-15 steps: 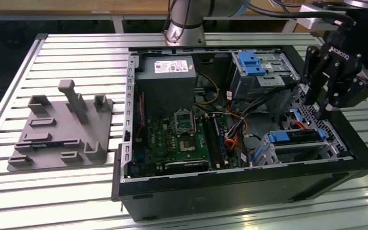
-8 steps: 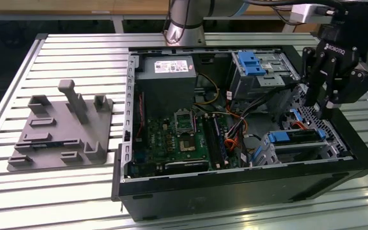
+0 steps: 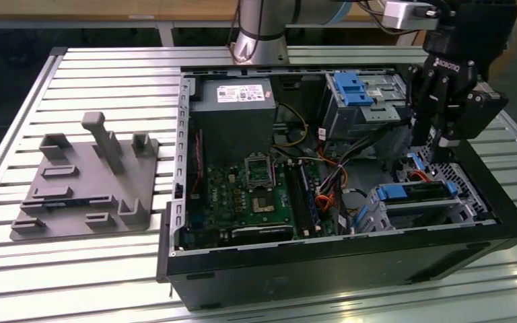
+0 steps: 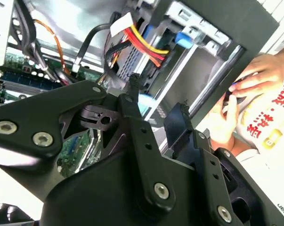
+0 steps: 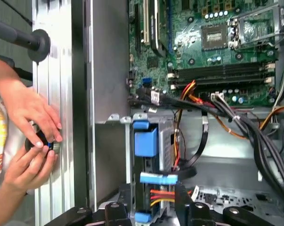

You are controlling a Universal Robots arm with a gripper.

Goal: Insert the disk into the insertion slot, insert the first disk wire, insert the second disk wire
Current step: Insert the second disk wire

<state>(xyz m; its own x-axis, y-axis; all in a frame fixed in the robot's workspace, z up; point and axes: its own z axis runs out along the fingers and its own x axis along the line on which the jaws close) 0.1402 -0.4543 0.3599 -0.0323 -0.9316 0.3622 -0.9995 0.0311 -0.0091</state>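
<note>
**Claw hovering over the disk seated in an open computer case**

Computer case, side panel off, lies on a slatted metal worktop. The disk, marked by its bright blue bracket, sits inside the insertion slot, the small perforated grey cage at the case's corner toward the exterior view's right. The first wrist view shows the same blue bracket edge-on in the cage.

The claw hangs just above the slot. In the second wrist view its 2 black fingers stand apart with a clear gap between them, and nothing is clamped there. A wire bundle (red, orange and yellow strands) runs to the disk's end, just beyond the fingertips; whether its plug is fully home cannot be told.

Behind the slot stands a taller bay with a blue latch. The green motherboard fills the case's middle. A grey fixture rests on the worktop, well apart, at the exterior view's left. A person's hands work a small dark object just outside the case wall.
</note>
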